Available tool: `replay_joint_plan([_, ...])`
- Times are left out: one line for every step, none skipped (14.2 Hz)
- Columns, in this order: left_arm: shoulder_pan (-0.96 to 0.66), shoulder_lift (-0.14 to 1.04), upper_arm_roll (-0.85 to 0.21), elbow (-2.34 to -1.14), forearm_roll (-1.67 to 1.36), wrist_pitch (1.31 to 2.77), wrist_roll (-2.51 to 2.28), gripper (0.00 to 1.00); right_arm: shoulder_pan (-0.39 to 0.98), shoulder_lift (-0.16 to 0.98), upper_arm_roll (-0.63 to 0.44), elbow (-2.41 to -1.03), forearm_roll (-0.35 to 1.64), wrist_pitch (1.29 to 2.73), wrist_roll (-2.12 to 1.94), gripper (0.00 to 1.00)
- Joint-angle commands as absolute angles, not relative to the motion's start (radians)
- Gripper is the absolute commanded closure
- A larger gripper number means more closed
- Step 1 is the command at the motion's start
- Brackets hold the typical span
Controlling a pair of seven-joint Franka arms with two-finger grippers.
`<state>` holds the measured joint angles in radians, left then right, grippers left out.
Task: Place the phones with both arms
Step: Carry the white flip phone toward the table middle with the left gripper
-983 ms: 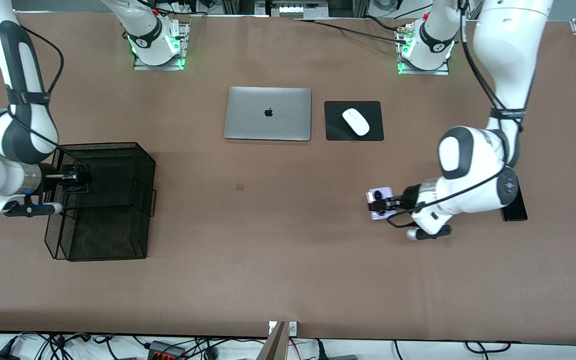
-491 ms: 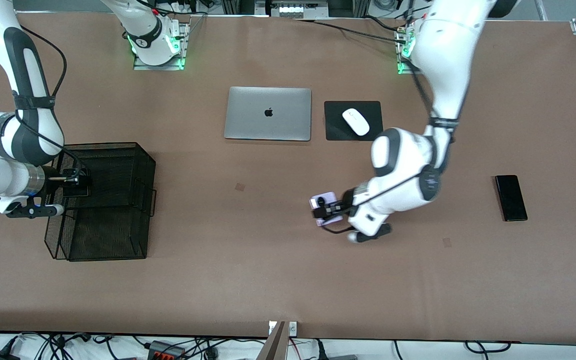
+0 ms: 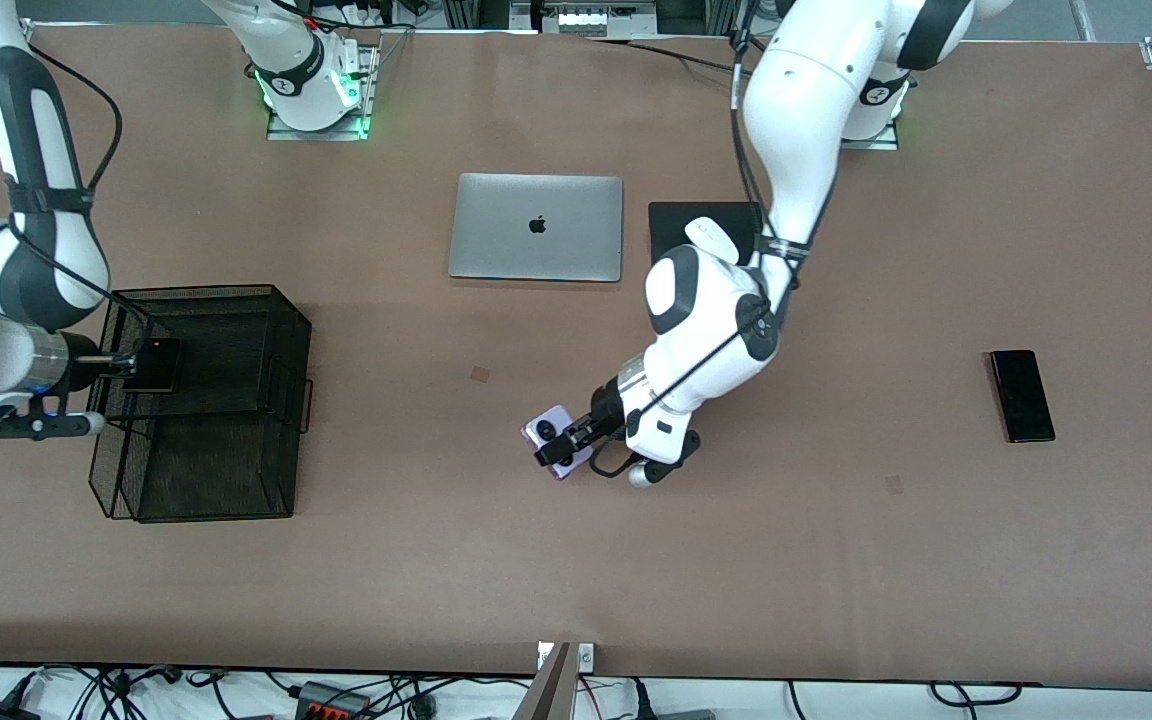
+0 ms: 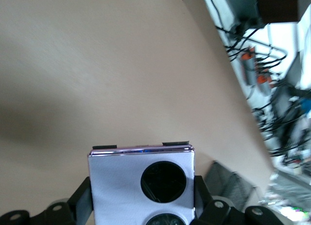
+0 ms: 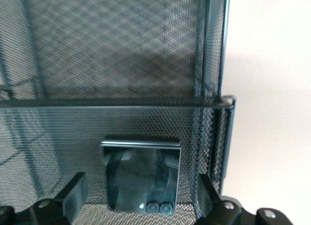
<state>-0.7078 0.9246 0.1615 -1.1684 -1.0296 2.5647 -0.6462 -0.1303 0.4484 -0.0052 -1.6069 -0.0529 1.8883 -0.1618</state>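
My left gripper is shut on the small square lavender-white phone and holds it over the middle of the table. In the left wrist view that phone fills the space between the fingers, with its two black camera circles showing. My right gripper stands open at the upper tier of the black mesh basket. The small black flip phone lies there on the mesh. In the right wrist view the flip phone lies free between the spread fingers. The long slim black phone lies flat toward the left arm's end.
A shut silver laptop lies near the bases. Beside it is a black mouse pad, partly covered by the left arm. The mesh basket has a lower tier nearer the front camera.
The left arm has carried the lavender-white phone from beside the slim black phone to over the table's middle. The right gripper has opened and let go of the flip phone in the basket.
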Motion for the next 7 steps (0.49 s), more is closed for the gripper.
replay_joint_plan([-0.748,0.959,0.186,-1.123,-1.103,2.621,-0.679,0.64,-0.092,0.434,0.003,-1.491,-0.058,1.826,-0.166,0.0])
replay_joint_plan([-0.768,0.963,0.186,-1.124,-1.1,2.647,-0.68,0.64,-0.081,0.434,0.005,-1.468,-0.058,1.824,-0.166,0.0])
replay_joint_plan([-0.784,0.971,0.189,-1.123,-1.091,2.649,-0.661,0.64,-0.068,0.431,0.005,-1.447,-0.057,1.822,-0.164,0.0])
replay_joint_plan([-0.794,0.976,0.204,-1.124,-1.054,2.648,-0.631,0.66,-0.052,0.43,0.005,-1.434,-0.055,1.821,-0.157,0.0])
replay_joint_plan([-0.819,0.98,0.212,-1.129,-0.972,2.643,-0.586,0.68,-0.034,0.428,0.005,-1.433,-0.054,1.822,-0.149,0.0])
replay_joint_plan([-0.828,0.991,0.212,-1.124,-0.892,2.643,-0.584,0.69,-0.012,0.429,0.006,-1.434,-0.035,1.825,-0.138,0.0])
replay_joint_plan([-0.851,1.003,0.218,-1.121,-0.829,2.642,-0.575,0.69,0.017,0.436,0.005,-1.436,-0.005,1.828,-0.1,0.0])
